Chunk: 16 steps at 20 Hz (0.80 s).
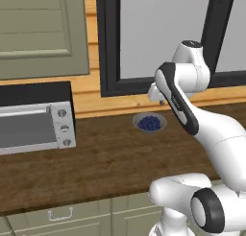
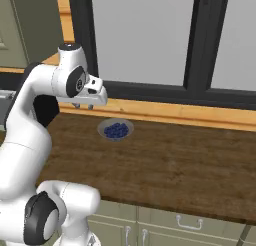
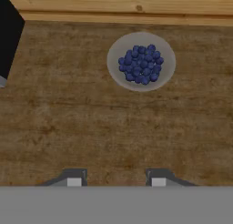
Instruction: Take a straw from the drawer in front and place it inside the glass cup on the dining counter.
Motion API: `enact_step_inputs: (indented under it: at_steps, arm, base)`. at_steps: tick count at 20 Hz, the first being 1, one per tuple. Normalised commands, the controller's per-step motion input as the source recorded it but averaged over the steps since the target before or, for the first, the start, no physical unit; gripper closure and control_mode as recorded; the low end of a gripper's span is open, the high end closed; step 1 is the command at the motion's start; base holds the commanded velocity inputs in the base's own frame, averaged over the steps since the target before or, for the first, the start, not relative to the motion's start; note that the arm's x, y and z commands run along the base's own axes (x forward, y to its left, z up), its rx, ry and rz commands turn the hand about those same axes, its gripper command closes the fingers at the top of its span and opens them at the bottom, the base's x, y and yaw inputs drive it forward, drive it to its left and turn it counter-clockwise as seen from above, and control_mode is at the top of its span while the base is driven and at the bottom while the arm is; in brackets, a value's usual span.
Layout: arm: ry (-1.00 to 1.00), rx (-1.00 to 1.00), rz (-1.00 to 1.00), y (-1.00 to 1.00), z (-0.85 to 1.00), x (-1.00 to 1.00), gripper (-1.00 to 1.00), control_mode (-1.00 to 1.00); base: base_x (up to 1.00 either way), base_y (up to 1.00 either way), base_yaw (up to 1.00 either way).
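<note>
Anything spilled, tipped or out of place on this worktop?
Nothing stands out. The bowl of blueberries sits upright near the wall with no berries scattered, the toaster oven stands square at the left, and the open gripper hovers above bare wood.

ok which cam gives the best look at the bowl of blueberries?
The hand view: it looks straight down on the bowl of blueberries, showing the full rim and single berries, unblocked. The left base view shows it small, at a slant, beside the arm; the right base view shows it small, just below the gripper.

The drawer (image 1: pixel 57 217) shows a sage-green front with a slim silver handle. It sits shut and flush, just beneath the front edge of the dark wood worktop (image 1: pixel 105 168).
</note>
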Motion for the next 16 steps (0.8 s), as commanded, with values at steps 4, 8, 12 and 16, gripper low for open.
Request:
enact_step_inputs:
  at_steps: [4,8,12,16]
  arm:
    - [0.00,0.00,0.00,0.00,0.00,0.00,-1.00,1.00]
    - [0.00,0.00,0.00,0.00,0.00,0.00,-1.00,1.00]
    - [0.00,0.00,0.00,0.00,0.00,0.00,-1.00,1.00]
    - [0.00,0.00,0.00,0.00,0.00,0.00,-1.00,1.00]
  base:
    - [-0.29,0.00,0.00]
    - [-0.90,-0.34,0.14]
    - [-0.47,-0.70,0.37]
    - [0.00,-0.69,0.58]
